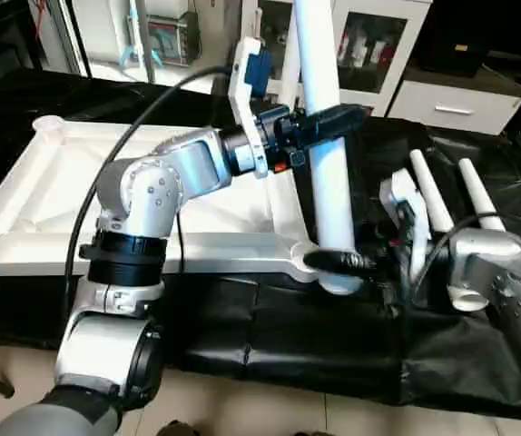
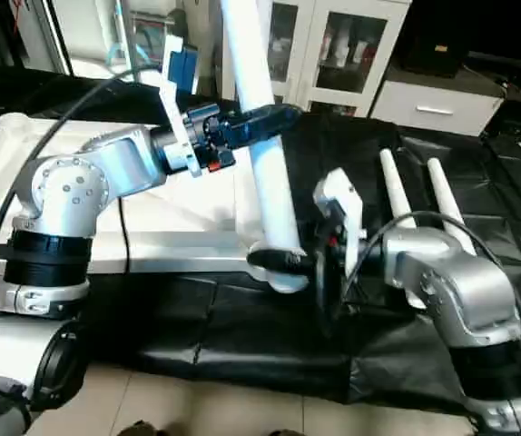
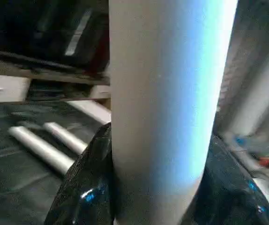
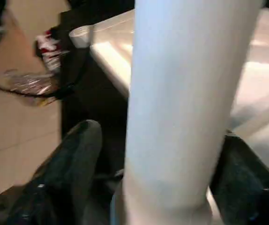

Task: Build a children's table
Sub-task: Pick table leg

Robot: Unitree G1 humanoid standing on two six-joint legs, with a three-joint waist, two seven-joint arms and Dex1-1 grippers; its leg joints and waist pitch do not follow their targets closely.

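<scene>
Standing leg top cut off, socket hidden

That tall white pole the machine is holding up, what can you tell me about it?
The white leg is a long, smooth, round tube that looks like plastic. It stands nearly upright, leaning slightly, its lower end at the near corner of the white tabletop. The left gripper clasps it partway up; the right gripper's fingers flank its base with a gap on one side.

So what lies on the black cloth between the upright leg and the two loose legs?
The right gripper and its wrist: in the left eye view they sit between the upright leg and the two loose legs, with black cloth beneath.
</scene>
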